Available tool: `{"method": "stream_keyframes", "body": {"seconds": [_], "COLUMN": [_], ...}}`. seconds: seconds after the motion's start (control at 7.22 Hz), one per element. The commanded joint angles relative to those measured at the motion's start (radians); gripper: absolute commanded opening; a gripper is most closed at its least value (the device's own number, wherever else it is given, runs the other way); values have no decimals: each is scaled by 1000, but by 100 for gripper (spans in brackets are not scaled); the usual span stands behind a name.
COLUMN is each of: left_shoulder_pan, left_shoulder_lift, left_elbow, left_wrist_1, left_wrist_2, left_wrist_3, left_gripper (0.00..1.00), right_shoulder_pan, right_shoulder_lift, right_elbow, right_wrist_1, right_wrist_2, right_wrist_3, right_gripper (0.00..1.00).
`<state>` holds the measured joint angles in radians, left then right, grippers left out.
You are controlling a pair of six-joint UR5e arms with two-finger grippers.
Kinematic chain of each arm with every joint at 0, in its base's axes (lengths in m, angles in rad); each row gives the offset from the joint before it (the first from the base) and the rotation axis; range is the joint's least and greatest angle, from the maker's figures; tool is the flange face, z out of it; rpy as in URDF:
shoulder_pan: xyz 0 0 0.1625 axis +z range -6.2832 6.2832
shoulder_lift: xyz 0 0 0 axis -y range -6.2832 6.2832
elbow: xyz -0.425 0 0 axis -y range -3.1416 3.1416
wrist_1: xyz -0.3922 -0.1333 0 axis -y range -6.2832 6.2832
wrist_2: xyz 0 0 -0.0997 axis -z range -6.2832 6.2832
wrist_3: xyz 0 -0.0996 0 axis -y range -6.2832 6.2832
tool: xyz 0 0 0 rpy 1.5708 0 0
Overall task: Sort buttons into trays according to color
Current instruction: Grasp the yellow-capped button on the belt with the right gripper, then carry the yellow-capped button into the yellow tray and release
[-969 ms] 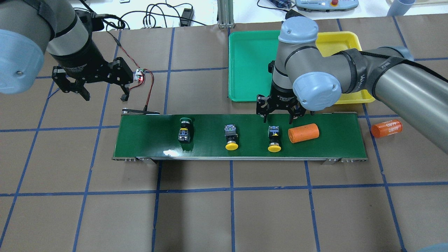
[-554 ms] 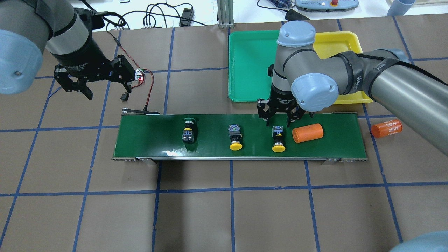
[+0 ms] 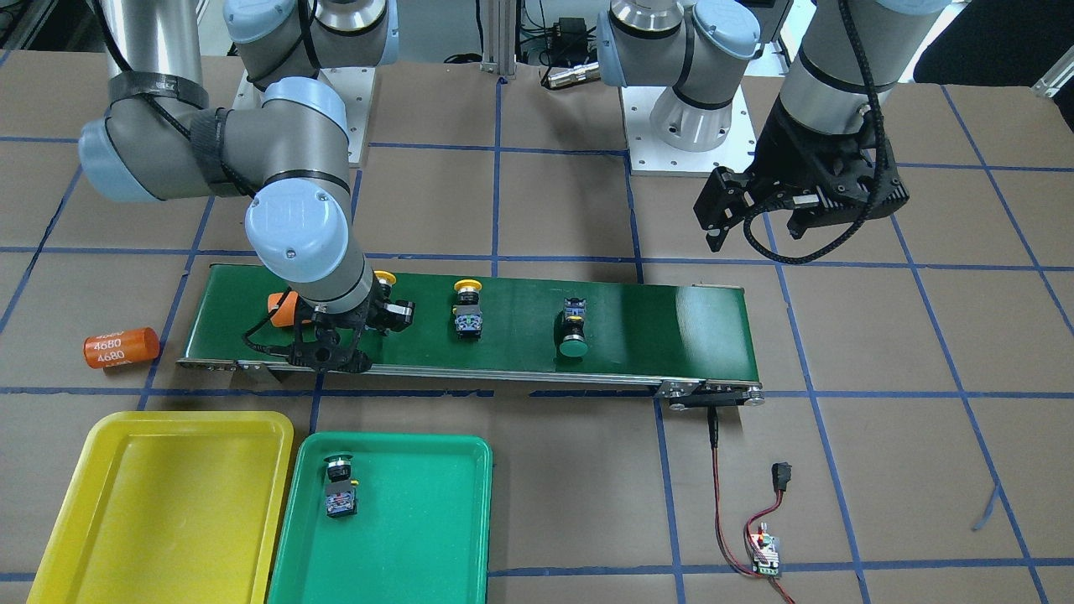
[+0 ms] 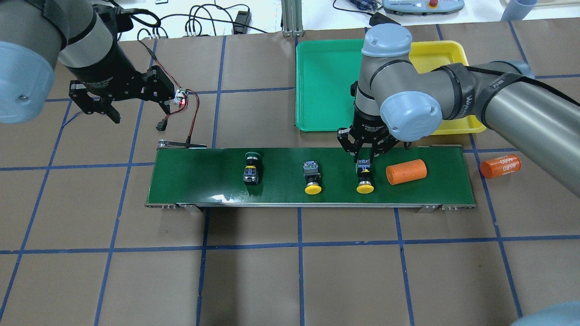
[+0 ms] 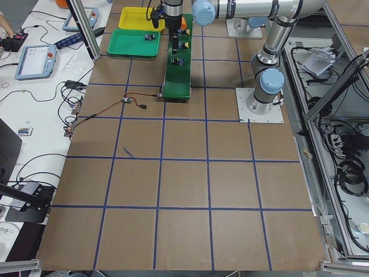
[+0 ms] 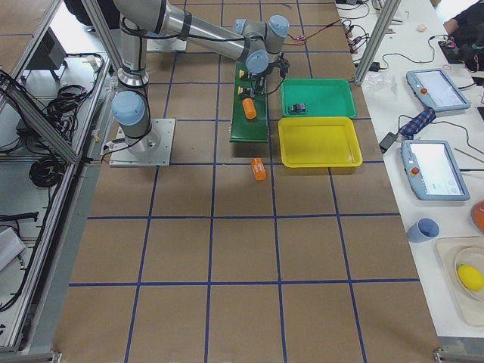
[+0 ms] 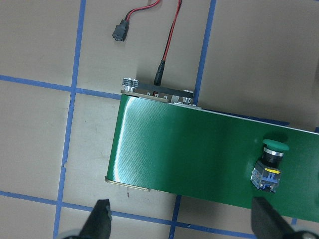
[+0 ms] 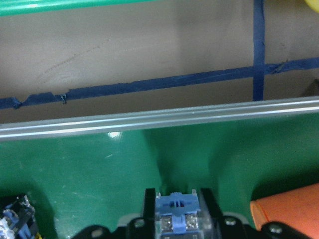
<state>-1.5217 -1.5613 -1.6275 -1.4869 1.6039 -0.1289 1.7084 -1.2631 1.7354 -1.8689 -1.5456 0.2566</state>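
Observation:
Three buttons lie on the green belt point(image 4: 199, 181): a green-capped one point(image 4: 252, 168), a yellow-capped one point(image 4: 312, 179) and a second yellow-capped one point(image 4: 364, 181). My right gripper point(image 4: 364, 159) is down on the belt, shut on that second yellow button's blue-grey block point(image 8: 174, 219). A fourth, green-capped button point(image 3: 341, 488) lies in the green tray point(image 3: 419, 537), next to the empty yellow tray point(image 3: 168, 503). My left gripper point(image 4: 138, 111) is open and empty, held above the table behind the belt's left end.
An orange cylinder point(image 4: 406, 171) lies on the belt just right of the held button. A second one marked "4680" point(image 4: 500, 165) lies on the table past the belt's right end. A red-black wire and small board point(image 4: 181, 97) lie near my left gripper.
The buttons and the orange cylinder have moved to the right on the belt. My right gripper has come down and shut on the right yellow button. My left gripper has barely shifted.

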Motion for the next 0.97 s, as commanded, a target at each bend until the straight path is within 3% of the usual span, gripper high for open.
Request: {"method": "stream_keyframes", "body": {"seconds": [0.0, 0.28, 0.42, 0.55, 0.83], "left_shoulder_pan": [0, 0, 0, 0, 0], "left_shoulder_lift": [0, 0, 0, 1, -2], "left_elbow": [-2, 1, 0, 1, 1], "left_wrist_1": [-1, 0, -1, -1, -18], "left_wrist_2": [-2, -4, -2, -2, 1], "left_wrist_3": [0, 0, 0, 0, 0], "left_gripper": [100, 100, 100, 100, 100], "right_shoulder_pan": [-36, -162, -205, -245, -376], "right_shoulder_lift": [-41, 57, 112, 166, 241], "right_elbow": [-90, -216, -238, -240, -241], "right_wrist_1": [-24, -62, -117, -247, -306], "right_wrist_2": [-10, -13, -57, -104, -106], "right_wrist_3": [-6, -110, -187, -229, -409], "right_gripper": [0, 0, 0, 0, 0]}}
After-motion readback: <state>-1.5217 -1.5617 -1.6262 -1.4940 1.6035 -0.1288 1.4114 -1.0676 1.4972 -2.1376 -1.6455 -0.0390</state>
